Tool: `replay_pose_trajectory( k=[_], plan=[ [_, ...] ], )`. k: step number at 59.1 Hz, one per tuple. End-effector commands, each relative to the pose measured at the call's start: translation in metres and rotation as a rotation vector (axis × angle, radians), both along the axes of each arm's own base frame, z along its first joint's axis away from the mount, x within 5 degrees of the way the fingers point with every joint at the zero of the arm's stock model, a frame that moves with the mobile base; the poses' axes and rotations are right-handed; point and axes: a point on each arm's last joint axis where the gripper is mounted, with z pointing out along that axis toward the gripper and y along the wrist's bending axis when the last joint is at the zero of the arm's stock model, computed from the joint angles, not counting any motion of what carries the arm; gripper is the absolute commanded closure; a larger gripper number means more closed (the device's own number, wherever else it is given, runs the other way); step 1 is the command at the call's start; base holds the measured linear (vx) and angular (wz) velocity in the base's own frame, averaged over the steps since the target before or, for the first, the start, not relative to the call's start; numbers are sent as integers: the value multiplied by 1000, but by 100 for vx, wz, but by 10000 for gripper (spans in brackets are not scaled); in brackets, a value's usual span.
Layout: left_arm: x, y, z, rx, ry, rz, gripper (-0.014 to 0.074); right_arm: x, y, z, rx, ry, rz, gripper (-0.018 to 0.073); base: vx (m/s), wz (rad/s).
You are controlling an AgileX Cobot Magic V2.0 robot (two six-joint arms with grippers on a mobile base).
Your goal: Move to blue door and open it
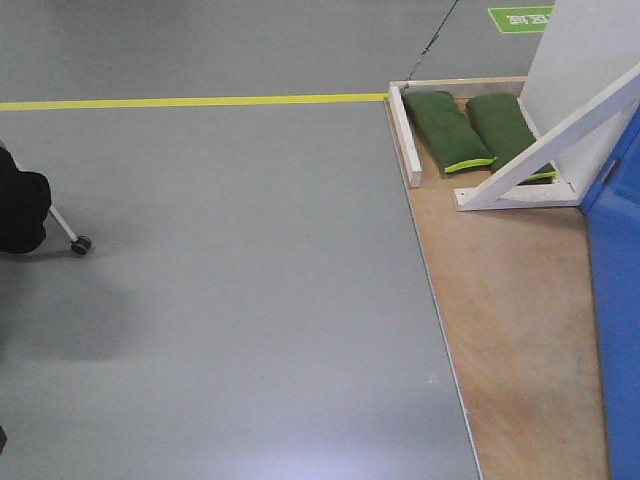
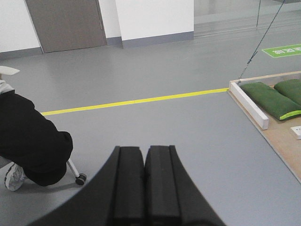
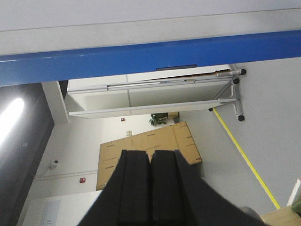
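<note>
Only a narrow strip of the blue door (image 1: 615, 300) shows in the front view, cut off by the right edge. A seated person (image 2: 28, 141) is cropped at the left edge, head and torso out of frame. A white brace (image 1: 545, 148) hides part of one green sandbag (image 1: 500, 125). The green floor sign (image 1: 522, 18) is cropped, its lettering too small to read.

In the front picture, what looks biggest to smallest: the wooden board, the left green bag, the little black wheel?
1. Wooden board, largest.
2. Left green bag, middle.
3. Little black wheel, smallest.
The gaps are plain.
</note>
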Motion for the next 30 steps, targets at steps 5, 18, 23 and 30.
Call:
replay_pose_trajectory(
  k=[5,18,23,30],
  plan=[
    [1,-1,6,-11,-87,-7,526,1,-19,24,-73,-1,-8,557,0,0],
    [1,-1,6,-11,-87,-7,526,14,-49,31,-132,150,3,557,0,0],
    [1,-1,6,-11,-87,-7,526,24,-55,32,-169,261,10,557,0,0],
    [1,-1,6,-11,-87,-7,526,43,-55,36,-231,407,45,557,0,0]
  ],
)
